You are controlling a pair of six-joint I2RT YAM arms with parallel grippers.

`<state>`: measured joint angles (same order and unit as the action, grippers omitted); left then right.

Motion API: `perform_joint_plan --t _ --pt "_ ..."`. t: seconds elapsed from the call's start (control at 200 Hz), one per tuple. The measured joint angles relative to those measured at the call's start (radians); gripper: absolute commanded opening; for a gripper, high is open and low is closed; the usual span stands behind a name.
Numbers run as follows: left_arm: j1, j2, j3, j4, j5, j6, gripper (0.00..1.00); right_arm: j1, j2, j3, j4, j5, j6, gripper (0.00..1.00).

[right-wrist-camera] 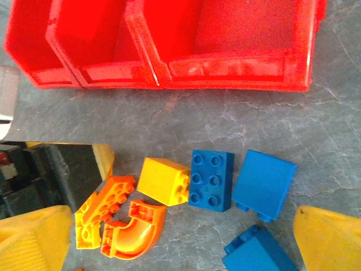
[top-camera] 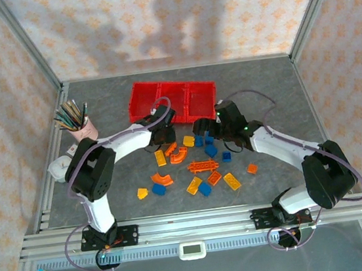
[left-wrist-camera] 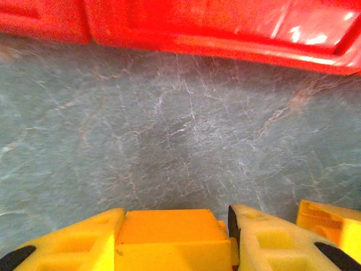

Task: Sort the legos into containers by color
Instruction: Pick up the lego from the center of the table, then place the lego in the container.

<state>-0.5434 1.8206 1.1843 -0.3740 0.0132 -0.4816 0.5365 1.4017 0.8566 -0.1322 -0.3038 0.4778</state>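
Nearest my end of the grey marbled tabletop [top-camera: 176,205] lie loose plastic bricks, all unsorted. Among them are a small yellow block [top-camera: 142,193], a blue square [top-camera: 158,189], a curved orange piece [top-camera: 161,179], an orange ladder-like strip [top-camera: 203,166] and a yellow rectangle [top-camera: 231,181].

Further out, my left gripper [left-wrist-camera: 176,223] is clamped on a yellow-orange rectangular brick [left-wrist-camera: 169,243], with a finger flush against each flank. It sits just short of the front wall of the three joined red plastic bins [left-wrist-camera: 225,34]. I read this as the carry step.

To do it well I would lift straight up until the brick clears that wall. Then I would move forward over the middle of one bin and let go low, so the brick does not bounce out. I make out no bricks in the bins [top-camera: 174,83], so I would give this colour one bin and keep to it.

My right gripper [right-wrist-camera: 180,226] hangs spread wide over a studded blue brick [right-wrist-camera: 211,180], a smooth blue block [right-wrist-camera: 264,183] and a yellow brick [right-wrist-camera: 165,180]. The two arms are close together, so I would hold the right one where it is until the left is over the bins [right-wrist-camera: 225,70].
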Motion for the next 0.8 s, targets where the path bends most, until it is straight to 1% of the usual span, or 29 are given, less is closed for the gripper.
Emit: perform_joint_plan --t 0.16,0.24,0.355,0.45,0.546,0.741,0.796 --pt "0.024 -0.113 -0.014 0.001 -0.028 -0.027 0.34 0.014 0.008 0.045 -0.003 -0.019 -0.004 1.00" --pt "0.066 -0.144 -0.002 0.003 -0.041 -0.043 0.34 0.029 0.040 0.084 -0.002 -0.024 -0.003 1.00" --pt "0.133 -0.138 0.053 0.008 -0.054 -0.050 0.34 0.050 0.091 0.125 0.016 -0.029 -0.002 1.00" --pt "0.188 -0.098 0.138 0.017 -0.054 -0.052 0.34 0.059 0.127 0.142 0.043 -0.035 0.006 1.00" --pt "0.224 -0.032 0.234 0.039 -0.058 -0.051 0.34 0.059 0.159 0.162 0.061 -0.034 0.013 1.00" --pt "0.250 0.137 0.406 0.058 -0.075 -0.051 0.37 0.059 0.211 0.222 0.069 -0.014 0.018 1.00" --pt "0.256 0.190 0.446 0.058 -0.076 -0.051 0.39 0.059 0.219 0.240 0.068 -0.006 0.017 1.00"
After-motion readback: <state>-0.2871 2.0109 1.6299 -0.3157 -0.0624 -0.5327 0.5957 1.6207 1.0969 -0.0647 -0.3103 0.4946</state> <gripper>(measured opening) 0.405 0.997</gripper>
